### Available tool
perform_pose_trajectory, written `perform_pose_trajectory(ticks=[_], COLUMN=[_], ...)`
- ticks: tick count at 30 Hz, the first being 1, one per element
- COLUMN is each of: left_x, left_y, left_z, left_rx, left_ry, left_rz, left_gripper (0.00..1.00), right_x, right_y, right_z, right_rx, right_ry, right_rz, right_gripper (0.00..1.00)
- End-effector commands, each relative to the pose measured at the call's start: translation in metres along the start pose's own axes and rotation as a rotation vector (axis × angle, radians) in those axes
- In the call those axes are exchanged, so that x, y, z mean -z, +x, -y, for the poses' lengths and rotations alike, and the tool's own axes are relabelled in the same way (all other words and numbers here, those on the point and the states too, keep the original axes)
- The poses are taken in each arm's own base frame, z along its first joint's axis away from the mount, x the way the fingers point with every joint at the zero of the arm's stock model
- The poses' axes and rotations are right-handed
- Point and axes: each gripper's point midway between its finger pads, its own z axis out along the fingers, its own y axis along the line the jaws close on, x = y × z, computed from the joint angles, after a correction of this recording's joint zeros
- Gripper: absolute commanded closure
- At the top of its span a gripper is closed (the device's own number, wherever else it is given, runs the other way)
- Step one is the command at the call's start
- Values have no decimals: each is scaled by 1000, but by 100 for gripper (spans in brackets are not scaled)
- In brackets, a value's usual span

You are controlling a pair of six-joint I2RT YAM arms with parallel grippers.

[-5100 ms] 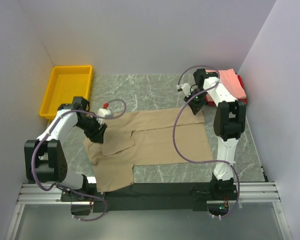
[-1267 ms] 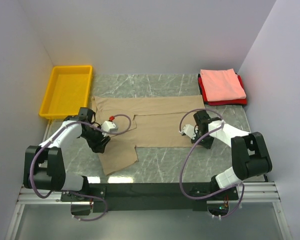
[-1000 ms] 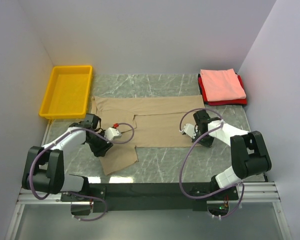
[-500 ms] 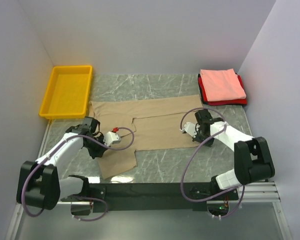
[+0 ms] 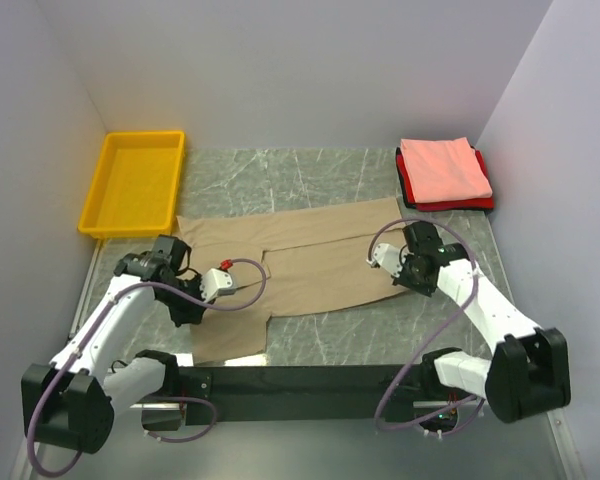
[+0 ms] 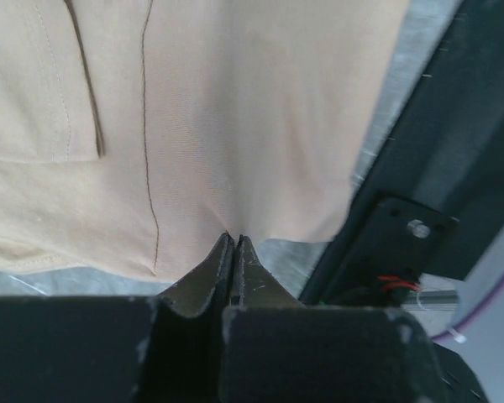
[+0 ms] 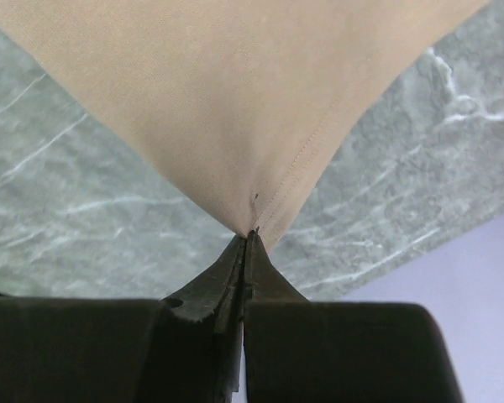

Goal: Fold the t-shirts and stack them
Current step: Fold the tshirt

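Where the top camera looks down, the bin (image 5: 135,185) sits beyond the left gripper (image 5: 190,318), well apart from it, and its inside shows only yellow floor. The tan shirt (image 5: 300,255) lies spread on the table (image 5: 310,170) between the two grippers. The left gripper is at the shirt's near-left part, and the right gripper (image 5: 408,280) is at its near-right corner. Beyond the right gripper, well apart, the pink shirt (image 5: 442,165) lies folded on top of the red shirt (image 5: 450,206), with red showing along the left and near edges.

At the left wrist, the left gripper (image 6: 233,239) has its jaws pressed together on the tan shirt's (image 6: 235,109) hem, and the cloth puckers at the pinch. The shirt fans out ahead of the fingertips. A hemmed flap lies ahead and to the left. A black rail (image 6: 420,168) runs to the right of the fingertips.

At the right wrist, the right gripper (image 7: 250,233) has its jaws clamped on a corner of the tan shirt (image 7: 235,84). The cloth widens away ahead, with table (image 7: 67,210) on both sides of the fingertips.
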Motion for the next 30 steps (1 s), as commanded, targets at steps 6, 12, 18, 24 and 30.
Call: perform_pose_trajectory(ticks=[6,12,18,24,30], left_x=[36,54,57,55,47], left_y=[-17,-35,-54,-64,-71], left_z=[18,-26,-70,-106,-136], left_rx=[6,99,127,189,240], left_ry=[44,27,-23,-60,-78], left_rz=[74,120,150,170,178], left_gripper=[99,99,99,99,99], right_x=[27,26,20,3,-17], right_y=[13,-3,-27,-44,-55], right_z=[-2,45,84,117,143], right_rx=[13,-17,-6,1,17], right_ry=[-7,13,21,16,20], right_rz=[23,39,51,40,15], right_gripper=[100,100,100,100,100])
